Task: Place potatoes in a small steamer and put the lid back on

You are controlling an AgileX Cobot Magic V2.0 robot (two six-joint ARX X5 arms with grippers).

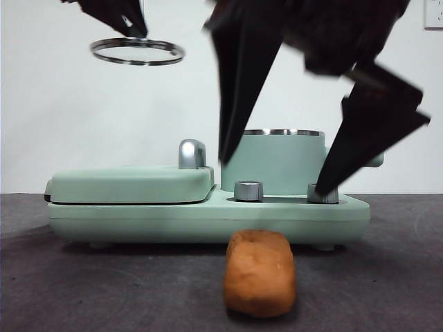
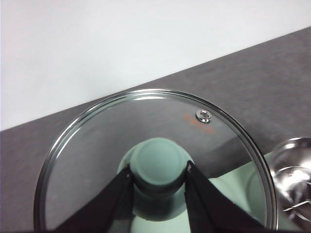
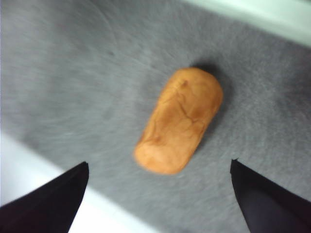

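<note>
The orange-brown potato (image 1: 259, 273) lies on the dark grey mat in front of the appliance; in the right wrist view the potato (image 3: 179, 121) rests below and between my jaws. My right gripper (image 1: 272, 174) (image 3: 159, 162) hangs open above it, apart from it. The mint-green small steamer (image 1: 284, 162) stands uncovered on the appliance's right side, partly behind the right jaws. The glass lid (image 1: 137, 51) (image 2: 87, 155) hangs high at the left, clear of the pot. My left gripper (image 2: 159, 170) is shut on its mint knob.
The flat mint griddle lid (image 1: 131, 183) with its chrome handle (image 1: 192, 153) fills the appliance's left half. Two steel dials (image 1: 248, 190) sit on the base (image 1: 173, 221) in front of the pot. A white wall stands behind.
</note>
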